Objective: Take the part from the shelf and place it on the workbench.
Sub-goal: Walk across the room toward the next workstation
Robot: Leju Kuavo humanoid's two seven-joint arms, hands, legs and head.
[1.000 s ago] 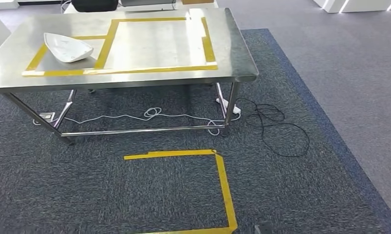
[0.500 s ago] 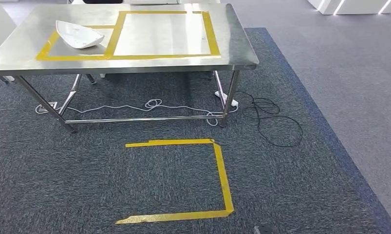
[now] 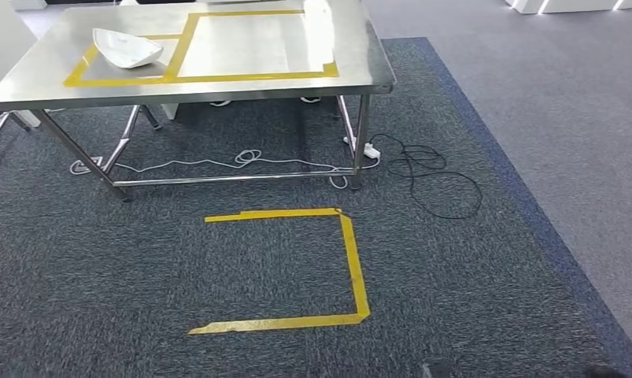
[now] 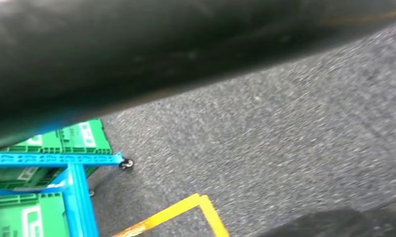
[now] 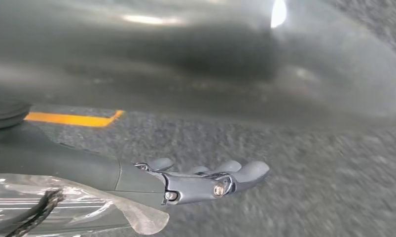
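Observation:
The white curved part [image 3: 126,47] lies on the steel workbench [image 3: 218,93], inside the smaller yellow-taped box at the bench's left end. The larger taped rectangle [image 3: 253,76] beside it holds nothing. My right hand [image 5: 200,180] hangs over the dark carpet with its fingers stretched out and nothing in them. In the left wrist view I see carpet and a blue wheeled rack [image 4: 77,197] with green crates [image 4: 82,138].
A yellow tape outline [image 3: 352,260] marks the carpet in front of the bench. White and black cables [image 3: 430,169] and a power strip [image 3: 367,148] lie by the bench's right legs. The grey floor [image 3: 564,118] begins past the carpet's right edge.
The whole picture has shifted: the camera has moved, so the bench now sits higher and smaller in the frame and more of the floor tape shows. The part stays on the bench.

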